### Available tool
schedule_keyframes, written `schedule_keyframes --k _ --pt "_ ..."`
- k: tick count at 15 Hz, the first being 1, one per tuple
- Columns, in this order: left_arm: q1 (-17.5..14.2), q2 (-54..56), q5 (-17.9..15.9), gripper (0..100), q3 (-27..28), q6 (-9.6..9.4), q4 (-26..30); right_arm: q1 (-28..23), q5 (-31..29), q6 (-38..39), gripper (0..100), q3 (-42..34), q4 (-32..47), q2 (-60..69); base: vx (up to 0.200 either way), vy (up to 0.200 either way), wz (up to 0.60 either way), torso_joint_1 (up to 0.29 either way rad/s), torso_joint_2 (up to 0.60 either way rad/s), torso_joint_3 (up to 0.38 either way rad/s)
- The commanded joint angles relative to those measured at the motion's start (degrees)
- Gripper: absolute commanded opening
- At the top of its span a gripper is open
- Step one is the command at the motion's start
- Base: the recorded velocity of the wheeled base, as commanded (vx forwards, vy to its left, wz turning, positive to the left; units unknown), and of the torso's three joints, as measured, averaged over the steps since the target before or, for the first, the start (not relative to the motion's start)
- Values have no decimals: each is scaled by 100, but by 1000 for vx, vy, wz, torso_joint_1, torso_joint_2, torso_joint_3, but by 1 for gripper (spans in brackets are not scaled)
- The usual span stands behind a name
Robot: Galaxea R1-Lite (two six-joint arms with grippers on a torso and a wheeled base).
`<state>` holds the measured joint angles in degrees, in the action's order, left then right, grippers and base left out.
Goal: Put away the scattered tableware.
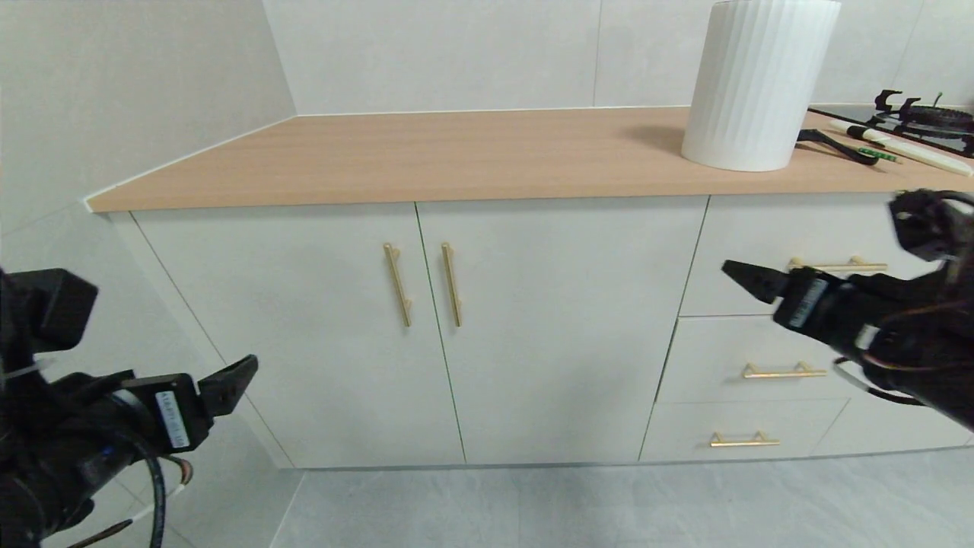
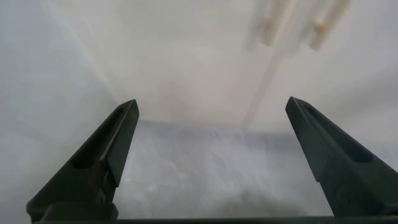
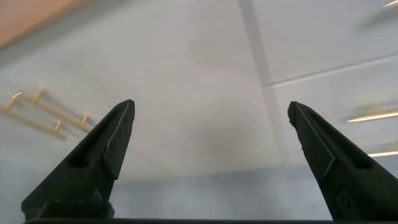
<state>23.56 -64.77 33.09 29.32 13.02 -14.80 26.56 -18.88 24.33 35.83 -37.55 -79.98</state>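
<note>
Tableware lies at the far end of the desk [image 1: 456, 156], up at two o'clock in the head view. It consists of a black-handled utensil [image 1: 833, 143], a small green-marked piece [image 1: 881, 154] and a long cream utensil [image 1: 913, 148]. All three lie close together on the wood, with a tall white ribbed container [image 1: 753, 84] at their nine o'clock and the gas hob [image 1: 924, 118] at their one o'clock. What kind of utensil each is, I cannot tell.

The left gripper [image 2: 211, 104] hangs low at eight o'clock, near the corner end of the cabinet [image 1: 319, 335]. Its fingers [image 2: 106, 155] are spread wide with nothing between them. The right gripper [image 3: 211, 106] hangs at three o'clock, before the drawers [image 1: 784, 371], likewise wide apart and empty. Both sit below the desk top and well apart from the utensils, and the right one is nearer.

Judging by their slim shape, these pieces should be light and stiff, with smooth handles likely to slip or swivel in a pinch. Lying flat, they leave little room beneath. The fingers would best come straight down astride a handle, near its middle where it balances, and close across its narrow width. The black-handled utensil seems to arch a little off the wood, so it looks easiest to catch. With the pieces so close, taking one may nudge its neighbour toward the hob.
</note>
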Motion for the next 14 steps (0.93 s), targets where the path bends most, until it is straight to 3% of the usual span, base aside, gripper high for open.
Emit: schedule_keyframes --k 1,3,5,7,9,11,13,14 --pt "-247 1063 198 100 -541 16 -14 -274 -195 -1247 100 -1851 538 3542 0 0 0 0 0 0" --pt "-256 2267 110 100 -691 -142 74 -837 -203 -1493 100 -1895 1979 5063 0 0 0 0 0 0" --pt "-651 3225 -13 100 -910 -572 311 -1048 -256 -1537 100 -1728 3263 6126 0 0 0 0 0 0" --pt "-941 4227 -435 100 -1104 -880 566 -1610 -256 -2020 100 -1544 4001 6847 0 0 0 0 0 0" --pt "-1144 4948 -830 100 -1183 -933 944 -1857 -230 -2389 100 -1623 4097 7339 0 0 0 0 0 0" --pt "-1451 5923 -1384 100 -1332 -915 1796 -1918 -740 -2583 100 -1869 3869 7427 0 0 0 0 0 0" --pt "-1671 5932 -1067 100 -1657 -827 1717 -2050 -1126 -2574 100 -2054 3772 7427 0 0 0 0 0 0" --pt "-1838 5932 -865 100 -1877 -836 1445 -2472 -1126 -2618 100 -2185 3807 7603 0 0 0 0 0 0"
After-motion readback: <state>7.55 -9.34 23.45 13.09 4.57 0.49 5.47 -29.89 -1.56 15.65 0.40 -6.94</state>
